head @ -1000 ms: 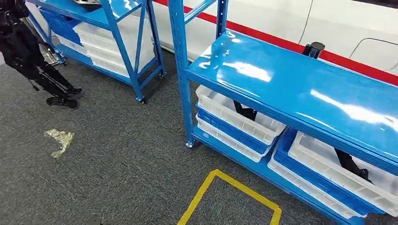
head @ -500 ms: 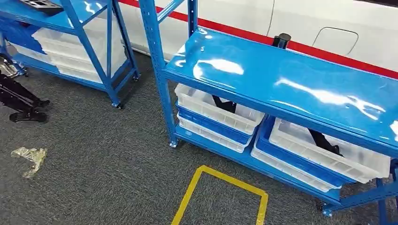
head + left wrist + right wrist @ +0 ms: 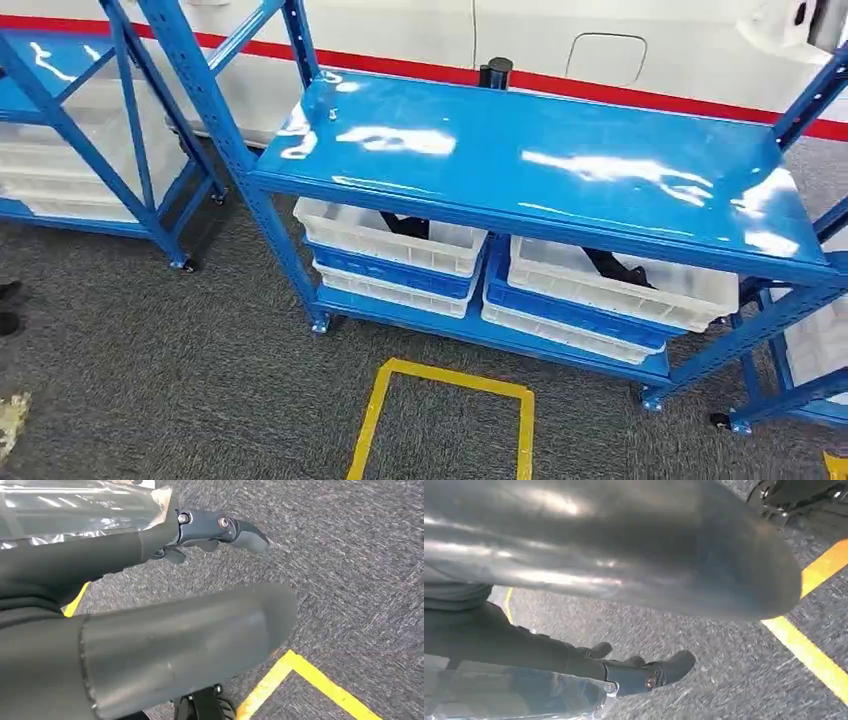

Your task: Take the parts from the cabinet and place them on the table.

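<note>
- Head view: a blue metal shelving cabinet [image 3: 540, 170] with a glossy top stands on grey carpet [image 3: 150, 380]. On its bottom shelf, white plastic bins [image 3: 395, 235] sit stacked on blue ones, and black parts [image 3: 610, 265] lie inside the top bins. A yellow tape square [image 3: 445, 415] marks the carpet just in front.
- Left wrist view: left hand [image 3: 210, 530] hangs over the carpet, fingers loose, holding nothing.
- Right wrist view: right hand [image 3: 644, 672], fingers relaxed, nothing held.

A yellow tape square [image 3: 443, 420] marks grey carpet [image 3: 150, 380].
</note>
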Robot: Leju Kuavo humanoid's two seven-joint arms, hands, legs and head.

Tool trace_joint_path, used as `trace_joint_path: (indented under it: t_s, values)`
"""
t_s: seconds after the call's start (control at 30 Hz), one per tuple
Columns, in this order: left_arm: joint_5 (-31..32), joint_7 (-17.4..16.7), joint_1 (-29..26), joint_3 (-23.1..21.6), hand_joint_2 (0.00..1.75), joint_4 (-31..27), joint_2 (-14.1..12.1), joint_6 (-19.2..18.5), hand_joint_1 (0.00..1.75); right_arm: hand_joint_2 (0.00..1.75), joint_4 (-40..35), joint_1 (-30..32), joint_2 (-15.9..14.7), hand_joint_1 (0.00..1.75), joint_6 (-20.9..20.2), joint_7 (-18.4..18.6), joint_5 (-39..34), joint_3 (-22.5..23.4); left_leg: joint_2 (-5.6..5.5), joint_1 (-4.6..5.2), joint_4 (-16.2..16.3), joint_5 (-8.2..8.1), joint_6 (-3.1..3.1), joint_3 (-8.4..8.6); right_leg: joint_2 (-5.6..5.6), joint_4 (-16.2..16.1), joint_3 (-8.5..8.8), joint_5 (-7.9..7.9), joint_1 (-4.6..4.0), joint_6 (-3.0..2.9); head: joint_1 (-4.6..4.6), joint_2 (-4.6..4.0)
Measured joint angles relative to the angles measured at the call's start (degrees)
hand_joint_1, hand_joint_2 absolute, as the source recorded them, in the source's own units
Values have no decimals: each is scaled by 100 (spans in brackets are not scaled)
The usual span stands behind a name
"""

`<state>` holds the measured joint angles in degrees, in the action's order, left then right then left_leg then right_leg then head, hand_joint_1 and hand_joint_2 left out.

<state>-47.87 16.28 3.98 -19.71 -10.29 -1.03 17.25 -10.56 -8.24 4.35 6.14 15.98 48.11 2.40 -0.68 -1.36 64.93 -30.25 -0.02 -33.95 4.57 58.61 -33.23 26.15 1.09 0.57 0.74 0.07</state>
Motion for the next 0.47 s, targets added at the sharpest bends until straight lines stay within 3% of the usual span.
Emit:
trace_joint_path:
  t_s: [0.03,0.07,0.13,0.17,0.2,0.23,0.27,0.3,0.37,0.4,0.43,0.47]
  values:
    - [-44,22,7,61,0,-2,28,39,0,0,0,-39,9,0,-24,11,57,-41,-195,-14,-513,210,20,238,72,1,6,-2,1,6,0,0]
    - [-61,26,13,104,0,0,48,89,0,0,0,-78,26,0,-45,17,102,-76,-360,-4,-586,125,-3,270,99,6,-10,-13,-39,36,4,0]
    - [-100,22,79,203,0,-13,122,216,0,0,0,-144,26,0,-92,37,190,-133,-249,53,-605,174,47,243,181,-8,-65,-44,-32,116,11,0]
    - [-109,-2,114,253,0,-28,168,308,0,0,0,-160,31,0,-98,37,229,-164,-211,83,-604,184,86,242,231,-37,-74,-71,2,158,2,0]
    - [-107,-20,152,310,0,-67,238,406,0,0,0,-168,26,0,-113,28,268,-183,-143,59,-654,226,149,255,274,-54,-141,-85,-25,210,4,0]
    - [-100,-35,209,358,0,-105,262,490,0,0,0,-178,13,0,-122,0,304,-194,-71,31,-705,271,205,260,57,34,-150,-50,-13,212,4,0]
    - [-87,-52,256,421,0,-140,319,592,0,0,-2,-206,15,0,-146,-37,349,-212,-36,39,-720,280,250,259,-214,229,-261,90,-60,191,32,0]
    - [-57,-70,297,483,0,-170,354,684,0,0,-7,-248,22,0,-159,-70,375,-236,51,44,-721,283,255,249,-329,648,-473,317,-55,168,59,0]
    - [-24,-114,345,579,0,-218,448,780,0,0,-9,-311,20,0,-201,-92,411,-253,232,59,-717,278,263,237,-377,1639,-945,700,-43,162,52,0]
    - [-17,-122,363,614,0,-229,467,802,0,0,-9,-313,20,0,-203,-94,419,-258,305,59,-717,277,262,236,-384,1866,-1042,742,-38,200,57,0]
    - [-9,-127,379,638,0,-249,496,806,0,0,-9,-310,15,0,-203,-94,419,-264,381,57,-716,273,258,238,-399,1767,-992,677,-30,249,57,0]
    - [-2,-144,400,667,0,-267,529,809,0,0,-9,-306,2,0,-203,-96,424,-275,440,52,-714,269,252,242,-432,1414,-795,529,-16,312,59,0]
